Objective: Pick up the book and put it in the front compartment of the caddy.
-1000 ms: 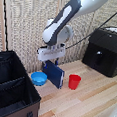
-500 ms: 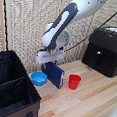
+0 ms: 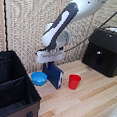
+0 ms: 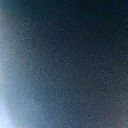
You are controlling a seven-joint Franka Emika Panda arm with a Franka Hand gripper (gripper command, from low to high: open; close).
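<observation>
The arm has barely moved since half a second ago: the gripper [image 3: 52,62] still sits low over the top edge of the book [image 3: 54,76], which stands upright on the wooden table [image 3: 91,97] between the blue bowl [image 3: 39,78] and the red cup [image 3: 74,82]. Whether the jaws clamp the book cannot be told. The wrist view is a dark blue blur. The caddy [image 3: 12,91] stays at the table's corner on the exterior view's left, the black appliance [image 3: 106,50] toward the far edge.
</observation>
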